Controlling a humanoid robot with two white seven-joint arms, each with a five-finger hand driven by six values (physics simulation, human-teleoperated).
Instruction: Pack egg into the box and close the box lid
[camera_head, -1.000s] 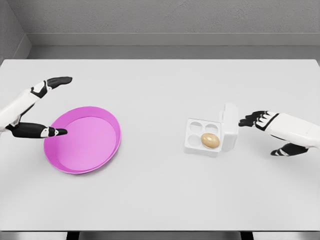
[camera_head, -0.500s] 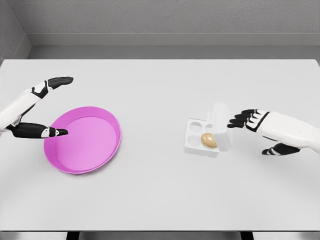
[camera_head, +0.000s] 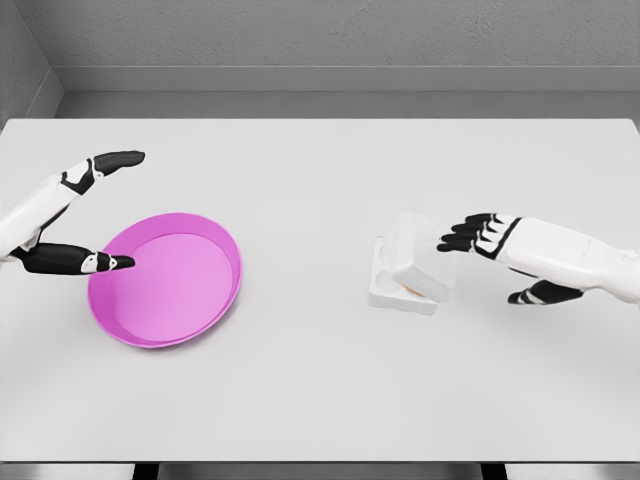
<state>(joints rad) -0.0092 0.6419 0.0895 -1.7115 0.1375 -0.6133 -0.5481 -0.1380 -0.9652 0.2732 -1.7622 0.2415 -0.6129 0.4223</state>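
Observation:
A small white egg box (camera_head: 398, 295) stands on the table right of the middle. Its lid (camera_head: 422, 257) is tilted over the tray, mostly covering it. Only a sliver of the tan egg (camera_head: 411, 291) shows under the lid's front edge. My right hand (camera_head: 478, 236) is open, its black fingertips spread and touching or nearly touching the right side of the lid. My left hand (camera_head: 95, 215) is open at the far left, thumb and index finger spread over the rim of the pink plate (camera_head: 166, 277).
The pink plate holds nothing. The white table (camera_head: 320, 380) reaches to a grey wall at the back, and its front edge runs along the bottom of the view.
My right hand has moved left and pushed the lid from upright down over the tray, hiding most of the egg. The left hand has stayed still.

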